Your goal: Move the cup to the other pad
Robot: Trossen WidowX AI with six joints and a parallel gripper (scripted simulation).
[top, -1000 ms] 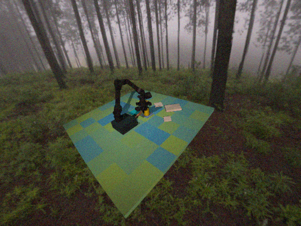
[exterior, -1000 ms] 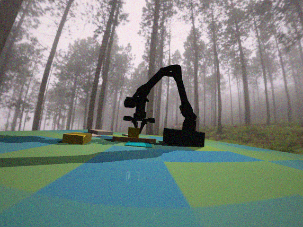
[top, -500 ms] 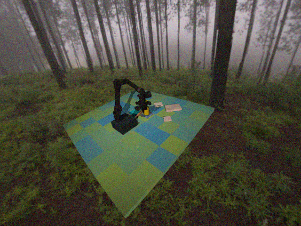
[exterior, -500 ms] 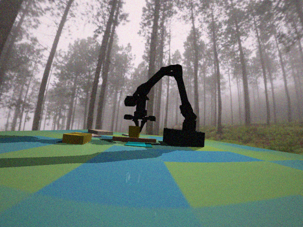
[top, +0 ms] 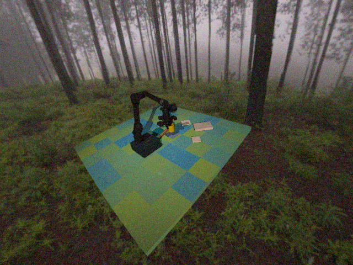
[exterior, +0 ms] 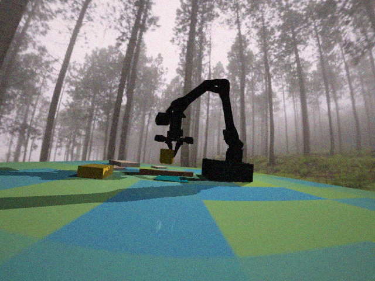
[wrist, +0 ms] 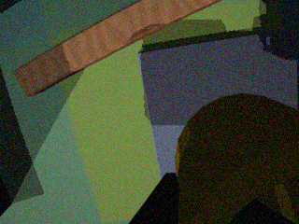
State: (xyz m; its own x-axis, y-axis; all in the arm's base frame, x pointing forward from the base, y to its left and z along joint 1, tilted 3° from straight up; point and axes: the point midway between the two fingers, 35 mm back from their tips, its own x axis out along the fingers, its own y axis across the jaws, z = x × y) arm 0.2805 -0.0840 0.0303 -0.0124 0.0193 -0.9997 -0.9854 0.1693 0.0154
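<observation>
The yellow cup (top: pixel 171 127) (exterior: pixel 165 156) (wrist: pixel 220 135) hangs in the air, roughly upright with perhaps a slight tilt. My gripper (top: pixel 169 126) (exterior: pixel 173 153) (wrist: pixel 189 182) is shut on the cup, pinching its wall. The purple-blue pad (top: pixel 172 134) (wrist: pixel 187 84) lies below the cup, partly in shadow. A flat teal pad (top: pixel 158 131) (exterior: pixel 171 178) lies on the other side of the wooden bar, towards the exterior camera. The marbles cannot be made out inside the dark cup.
A low wooden bar (top: pixel 163 133) (exterior: pixel 166 172) (wrist: pixel 103 33) lies between the two pads. Pale flat squares (top: pixel 196 139) (top: pixel 185 122) and a larger pale slab (top: pixel 203 126) (exterior: pixel 125 163) lie farther from the arm's base. A yellow block (exterior: pixel 95 171) stands left in the exterior view.
</observation>
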